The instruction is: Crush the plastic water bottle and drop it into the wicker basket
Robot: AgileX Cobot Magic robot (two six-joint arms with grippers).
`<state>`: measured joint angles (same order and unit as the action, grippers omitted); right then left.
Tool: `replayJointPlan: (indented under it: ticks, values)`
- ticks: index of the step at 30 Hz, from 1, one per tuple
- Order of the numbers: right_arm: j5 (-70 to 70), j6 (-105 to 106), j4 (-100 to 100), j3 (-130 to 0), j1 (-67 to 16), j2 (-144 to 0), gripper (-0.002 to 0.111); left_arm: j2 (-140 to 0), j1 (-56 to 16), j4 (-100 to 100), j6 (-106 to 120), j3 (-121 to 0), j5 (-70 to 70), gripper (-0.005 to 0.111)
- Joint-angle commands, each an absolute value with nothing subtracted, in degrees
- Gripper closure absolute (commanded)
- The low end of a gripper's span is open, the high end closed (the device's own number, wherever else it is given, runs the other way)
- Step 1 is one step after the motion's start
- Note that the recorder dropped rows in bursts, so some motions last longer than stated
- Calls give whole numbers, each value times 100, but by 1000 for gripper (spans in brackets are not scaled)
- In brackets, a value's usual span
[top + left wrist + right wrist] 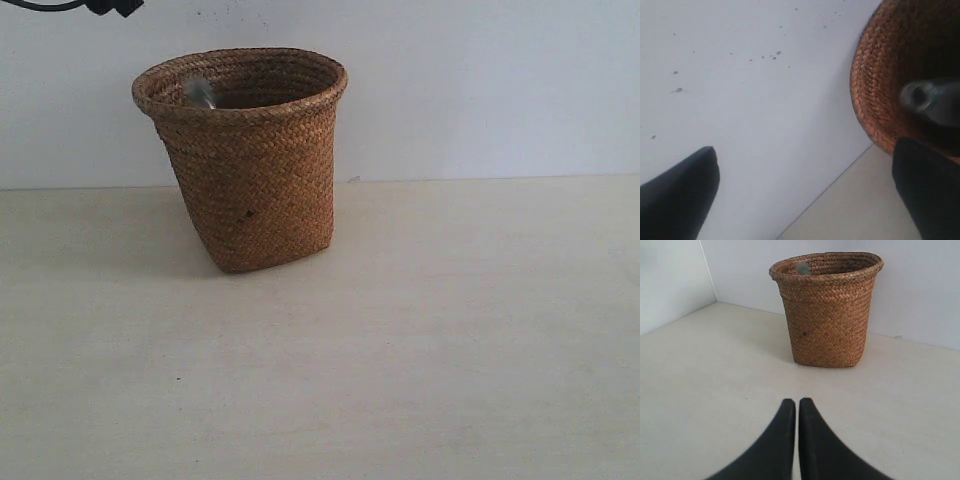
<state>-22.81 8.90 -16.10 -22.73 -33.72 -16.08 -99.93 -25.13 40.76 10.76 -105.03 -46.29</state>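
Observation:
The wicker basket [250, 170] stands upright at the back of the table, close to the wall, also seen as the basket [827, 310] in the right wrist view. A blurred grey shape, the plastic water bottle [200, 90], shows just inside the basket's rim; its label cannot be made out. In the left wrist view the bottle [927, 100] is a dark blur over the basket's mouth [880, 75]. My left gripper [805, 147] is above the basket's edge, open, with nothing between its fingers. My right gripper [798, 401] is shut and empty, high over the table, facing the basket from some distance.
A white wall [480, 90] runs right behind the basket, and a second wall [670, 280] meets it at a corner. The beige table [400, 350] spreads out in front. A dark part of an arm or cable [115, 6] shows at the exterior view's top edge.

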Motion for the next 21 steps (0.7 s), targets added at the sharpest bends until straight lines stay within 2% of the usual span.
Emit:
replayJointPlan:
  ticks: [1, 3, 5, 12, 21]
  values:
    - [-2271, 909, -1616, -2265, -3378, -1594, 108, -9979, -2523, 4086, 1165, -10553, -4925, 24]
    - [-2271, 909, -1616, -2265, -3378, -1594, 108, -9979, -2523, 3943, 1165, -10553, -5113, 31]
    - [-2271, 909, -1616, -2265, -3378, -1594, 108, -9967, -2523, 3655, 1165, -10553, -5360, 44]
    - [-2271, 909, -1616, -2265, -3378, -1594, 108, -9967, -2523, 2752, 1091, -10553, -5970, 102]
    - [-2271, 909, -1616, -2265, -3378, -1594, 108, -9681, -2523, 2470, 986, -10404, -6324, 103]
